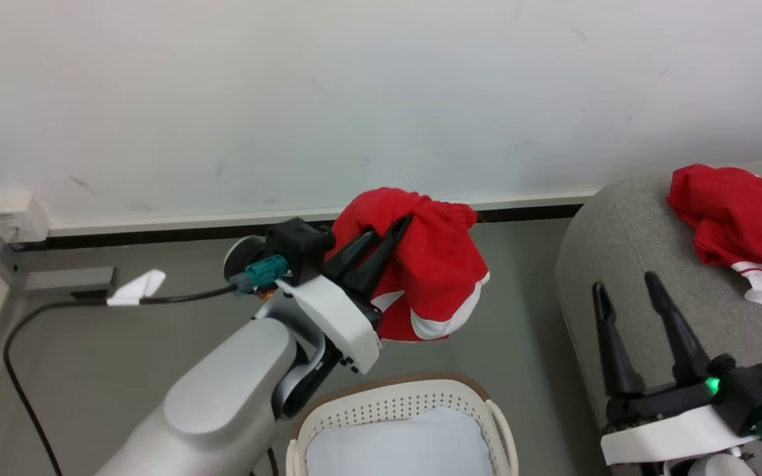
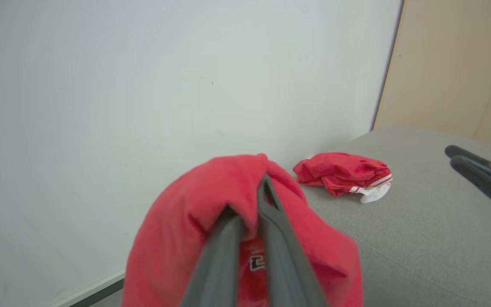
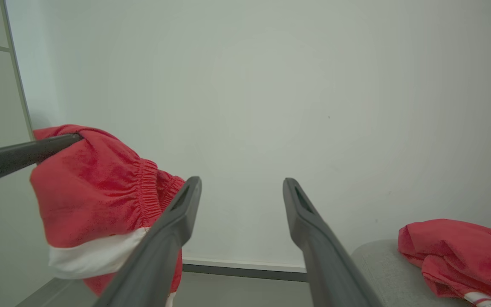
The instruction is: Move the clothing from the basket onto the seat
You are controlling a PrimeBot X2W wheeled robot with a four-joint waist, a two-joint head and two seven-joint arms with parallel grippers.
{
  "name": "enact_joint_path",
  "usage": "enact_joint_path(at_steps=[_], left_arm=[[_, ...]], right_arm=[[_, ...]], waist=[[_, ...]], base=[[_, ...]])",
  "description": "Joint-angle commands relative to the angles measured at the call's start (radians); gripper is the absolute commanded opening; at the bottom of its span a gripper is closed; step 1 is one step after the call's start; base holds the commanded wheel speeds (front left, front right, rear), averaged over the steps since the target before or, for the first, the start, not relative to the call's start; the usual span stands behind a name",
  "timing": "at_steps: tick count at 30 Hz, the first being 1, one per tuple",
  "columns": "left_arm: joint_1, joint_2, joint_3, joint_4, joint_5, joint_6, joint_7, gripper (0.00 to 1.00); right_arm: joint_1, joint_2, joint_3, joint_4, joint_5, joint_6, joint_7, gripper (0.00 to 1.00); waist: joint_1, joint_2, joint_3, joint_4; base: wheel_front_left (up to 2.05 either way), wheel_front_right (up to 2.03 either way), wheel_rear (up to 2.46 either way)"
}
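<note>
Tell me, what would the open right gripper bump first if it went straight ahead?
Probably the white wall. The right gripper points between the held red shorts and the red garment on the sofa.

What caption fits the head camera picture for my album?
Left end effector holds red shorts in the air beside the basket; another red garment lies on the sofa.

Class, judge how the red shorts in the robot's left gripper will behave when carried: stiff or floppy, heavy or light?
Probably floppy: the red shorts sag in folds around the left gripper. Likely light: a pinch at one spot holds them. On the sofa they should slump into a heap, like the garment there.
</note>
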Motion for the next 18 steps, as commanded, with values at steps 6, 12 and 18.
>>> enact_joint_path(at_steps=[6, 12, 18], left_arm=[[-0.010, 0.041, 0.021, -0.103, -0.010, 0.039, 0.038, 0.00], [0.010, 0.059, 0.022, -0.158, -0.015, 0.059, 0.057, 0.00], [0.022, 0.057, 0.013, -0.182, -0.017, 0.070, 0.064, 0.00]], right_arm=[[0.022, -0.005, 0.045, 0.019, -0.010, -0.002, 0.001, 1.00], [0.015, -0.016, 0.067, 0.027, -0.010, -0.002, 0.001, 1.00], [-0.012, -0.042, 0.117, 0.043, 0.002, -0.002, 0.001, 1.00]], waist=[[0.0003, 0.0000, -0.022, 0.010], [0.0003, 0.0000, -0.031, 0.017], [0.0003, 0.0000, -0.032, 0.025]], base=[[0.00, 0.00, 0.00], [0.00, 0.00, 0.00], [0.00, 0.00, 0.00]])
